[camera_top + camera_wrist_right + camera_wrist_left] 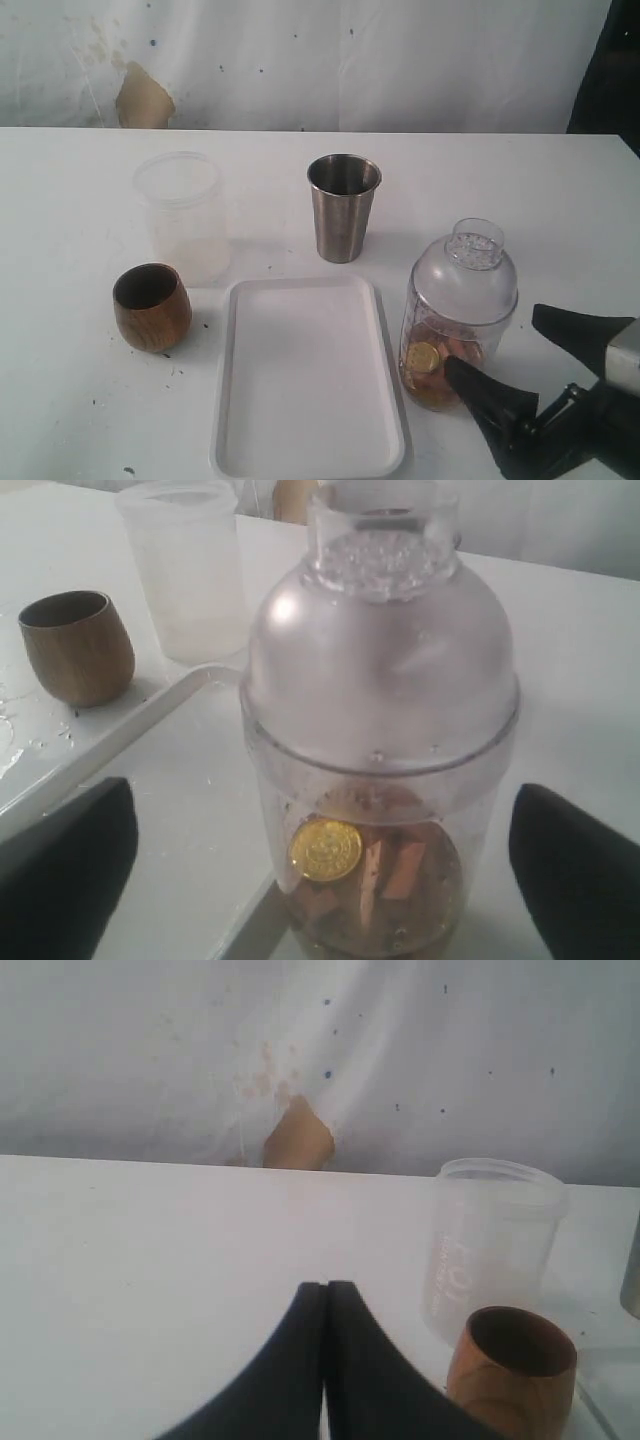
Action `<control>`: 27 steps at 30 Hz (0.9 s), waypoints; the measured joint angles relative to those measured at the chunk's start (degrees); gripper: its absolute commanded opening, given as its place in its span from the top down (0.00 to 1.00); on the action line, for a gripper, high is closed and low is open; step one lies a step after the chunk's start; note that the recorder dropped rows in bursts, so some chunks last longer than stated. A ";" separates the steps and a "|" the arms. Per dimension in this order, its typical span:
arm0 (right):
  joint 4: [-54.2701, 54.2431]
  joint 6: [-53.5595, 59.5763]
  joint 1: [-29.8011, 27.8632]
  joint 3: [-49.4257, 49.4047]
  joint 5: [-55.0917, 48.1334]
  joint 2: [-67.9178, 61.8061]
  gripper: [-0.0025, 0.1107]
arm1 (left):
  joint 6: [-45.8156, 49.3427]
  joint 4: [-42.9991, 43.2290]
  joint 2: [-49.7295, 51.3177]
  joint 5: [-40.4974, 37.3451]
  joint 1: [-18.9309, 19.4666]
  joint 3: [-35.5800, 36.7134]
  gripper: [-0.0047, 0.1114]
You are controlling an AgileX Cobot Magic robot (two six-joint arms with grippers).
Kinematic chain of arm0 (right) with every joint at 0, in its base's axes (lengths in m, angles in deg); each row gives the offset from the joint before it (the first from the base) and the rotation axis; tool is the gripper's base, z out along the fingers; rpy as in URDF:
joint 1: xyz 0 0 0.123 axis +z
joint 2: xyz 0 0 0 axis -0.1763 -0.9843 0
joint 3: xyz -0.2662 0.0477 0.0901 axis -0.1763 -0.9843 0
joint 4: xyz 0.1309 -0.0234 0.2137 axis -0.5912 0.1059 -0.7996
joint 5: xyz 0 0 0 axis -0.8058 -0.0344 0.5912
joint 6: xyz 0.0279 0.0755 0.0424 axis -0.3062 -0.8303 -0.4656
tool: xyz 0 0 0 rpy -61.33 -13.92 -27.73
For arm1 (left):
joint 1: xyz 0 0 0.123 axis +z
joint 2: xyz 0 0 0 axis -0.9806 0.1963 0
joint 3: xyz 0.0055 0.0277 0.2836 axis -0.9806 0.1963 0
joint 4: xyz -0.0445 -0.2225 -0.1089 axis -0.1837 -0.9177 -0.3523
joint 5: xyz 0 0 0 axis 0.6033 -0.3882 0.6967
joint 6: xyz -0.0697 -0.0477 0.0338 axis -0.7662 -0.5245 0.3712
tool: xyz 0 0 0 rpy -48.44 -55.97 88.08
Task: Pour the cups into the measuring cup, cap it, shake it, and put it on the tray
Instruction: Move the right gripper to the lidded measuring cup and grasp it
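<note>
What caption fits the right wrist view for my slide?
Open right end effector flanks the capped measuring cup, gold coin visible inside, standing beside the white tray.

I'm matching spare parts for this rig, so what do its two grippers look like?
Both are matte black with no markings in view. The left gripper has two smooth jaws that curve and taper to thin tips. The right gripper has thicker, wedge-shaped jaws narrowing to blunt points, set on a black body with a pale grey block behind it.
</note>
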 measured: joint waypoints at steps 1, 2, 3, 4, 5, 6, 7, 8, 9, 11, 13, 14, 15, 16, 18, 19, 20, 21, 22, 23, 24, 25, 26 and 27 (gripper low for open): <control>-0.46 0.42 0.00 0.00 0.91 -1.23 0.15 | 0.00 0.00 0.00 0.00 0.00 0.00 0.96; -0.77 0.79 0.00 0.00 1.53 -2.17 0.15 | 0.00 0.00 0.00 0.00 0.00 0.00 0.96; -1.30 1.32 0.00 0.00 2.31 -3.53 0.15 | 0.00 0.00 0.00 0.00 0.00 0.00 0.96; -2.00 1.96 0.00 0.00 3.33 -4.67 0.15 | 0.00 0.00 0.00 0.00 0.00 0.00 0.96; -2.99 2.49 0.00 0.00 4.32 -5.56 0.15 | 0.00 0.00 0.00 0.00 0.00 0.00 0.96; -4.08 3.10 0.00 0.00 5.15 -6.65 0.15 | 0.00 0.00 0.00 0.00 0.00 0.00 0.96; -5.45 3.53 0.00 0.00 5.87 -7.79 0.15 | 0.00 0.00 0.00 0.00 0.00 0.00 0.96; -6.72 3.64 0.00 0.00 6.53 -8.96 0.15 | 0.00 0.00 0.00 0.00 0.00 0.00 0.96; -7.56 3.79 0.00 0.00 6.86 -9.91 0.15 | 0.00 0.00 0.00 0.00 0.00 0.00 0.96; -8.80 4.02 0.00 0.00 8.28 -12.41 0.15 | 0.00 0.00 0.00 0.00 0.00 0.00 0.96; -9.18 4.02 0.00 0.22 10.07 -14.75 0.15 | 0.00 0.00 0.00 0.00 0.00 0.00 0.96; -9.30 4.02 0.00 0.33 11.34 -16.40 0.15 | 0.00 0.00 0.00 0.00 0.00 0.00 0.96; -9.30 4.02 0.00 0.44 12.45 -17.51 0.15 | 0.00 0.00 0.00 0.00 0.00 0.00 0.96; -9.30 4.14 0.00 0.60 13.36 -18.88 0.15 | 0.00 0.00 0.00 0.00 0.00 0.00 0.96; -8.67 4.14 0.00 1.16 15.33 -21.40 0.15 | 0.00 0.00 0.00 0.04 0.00 0.00 0.96; -8.07 4.14 0.00 1.41 16.69 -22.82 0.15 | 0.00 0.00 0.00 0.04 0.00 0.00 0.96; -7.62 4.14 0.00 1.67 18.40 -24.22 0.15 | 0.00 0.00 0.00 0.04 0.00 0.00 0.96; -7.29 4.14 0.10 2.05 19.61 -25.59 0.15 | 0.00 0.00 0.00 0.04 0.00 0.00 0.96; -6.92 4.14 0.14 2.62 20.81 -26.95 0.15 | 0.00 0.00 0.00 0.04 0.00 0.00 0.96; -6.92 4.27 0.14 3.05 21.67 -27.99 0.15 | 0.00 0.00 0.00 0.04 0.00 0.00 0.96; -6.92 4.50 0.14 3.54 22.21 -29.29 0.15 | 0.00 0.00 0.00 0.13 0.00 0.00 0.96; -6.92 4.86 0.14 4.36 22.65 -30.90 0.15 | 0.00 0.00 0.00 0.13 0.00 0.00 0.96; -6.92 4.98 0.14 4.91 23.03 -32.00 0.15 | 0.00 0.00 0.00 0.13 0.00 0.00 0.96; -6.92 5.07 0.14 5.63 23.36 -33.09 0.15 | 0.00 0.00 0.00 0.13 0.00 0.00 0.96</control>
